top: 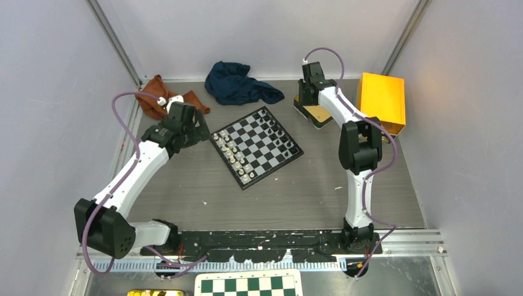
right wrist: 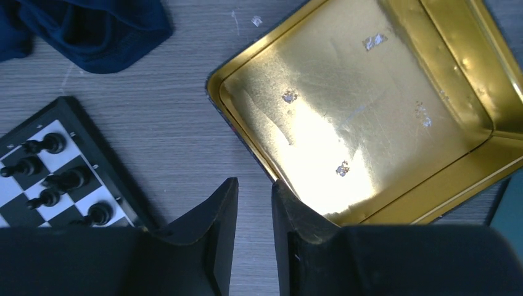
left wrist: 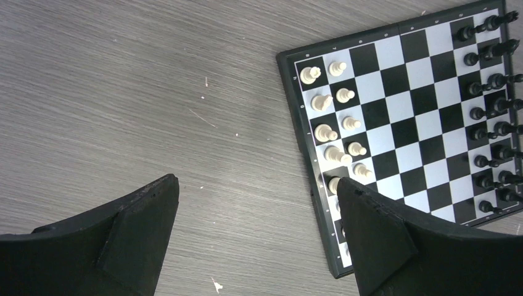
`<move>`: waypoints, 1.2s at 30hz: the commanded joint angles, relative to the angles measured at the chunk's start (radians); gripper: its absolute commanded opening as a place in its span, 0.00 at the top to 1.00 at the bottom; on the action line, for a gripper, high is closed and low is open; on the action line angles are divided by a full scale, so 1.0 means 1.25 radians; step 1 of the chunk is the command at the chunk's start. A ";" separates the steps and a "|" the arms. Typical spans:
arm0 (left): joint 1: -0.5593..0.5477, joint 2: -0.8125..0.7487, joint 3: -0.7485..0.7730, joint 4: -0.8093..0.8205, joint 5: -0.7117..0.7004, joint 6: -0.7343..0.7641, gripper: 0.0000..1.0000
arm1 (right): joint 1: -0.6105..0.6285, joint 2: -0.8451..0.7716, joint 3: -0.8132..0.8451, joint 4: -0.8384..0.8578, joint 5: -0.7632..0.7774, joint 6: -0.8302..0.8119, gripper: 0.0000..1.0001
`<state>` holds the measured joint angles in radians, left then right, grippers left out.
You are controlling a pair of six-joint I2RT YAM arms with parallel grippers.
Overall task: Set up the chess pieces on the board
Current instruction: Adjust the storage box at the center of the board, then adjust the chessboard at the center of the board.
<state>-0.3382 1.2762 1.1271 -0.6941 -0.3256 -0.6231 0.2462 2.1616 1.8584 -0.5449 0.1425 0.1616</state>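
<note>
Black-and-pale checked square board (top: pixel 256 147) mid-table, tiny cream and black chess pieces (left wrist: pixel 338 126) on it | left gripper (left wrist: pixel 256 184) jaws wide, right gripper (right wrist: pixel 254 184) narrowly apart, both empty | we risk toppling cream pieces if left gripper drops here.

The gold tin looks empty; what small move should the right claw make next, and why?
Probably lift the right gripper clear of the tin: its jaws hold nothing, the tin shows only flecks, and chess pieces already line the board.

Rim marks on the board (left wrist: pixel 407 132) illegible
</note>
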 commanded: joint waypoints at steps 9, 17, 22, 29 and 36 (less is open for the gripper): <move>0.009 -0.060 -0.080 0.021 0.010 -0.105 0.01 | 0.040 -0.135 -0.055 0.048 -0.028 -0.027 0.72; 0.015 -0.031 -0.164 0.077 0.050 -0.205 0.05 | 0.066 -0.128 -0.119 0.070 -0.062 -0.017 0.82; 0.020 0.016 -0.182 0.110 0.057 -0.216 0.07 | 0.068 -0.107 -0.136 0.081 -0.079 -0.007 0.83; 0.029 0.063 -0.201 0.138 0.069 -0.233 0.12 | 0.069 -0.083 -0.156 0.097 -0.102 0.002 0.85; 0.034 0.076 -0.222 0.164 0.076 -0.235 0.15 | 0.070 -0.070 -0.199 0.125 -0.136 0.015 0.88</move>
<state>-0.3038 1.3647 0.8555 -0.5537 -0.2337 -0.9051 0.3328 2.0762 1.6306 -0.4480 0.0124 0.1623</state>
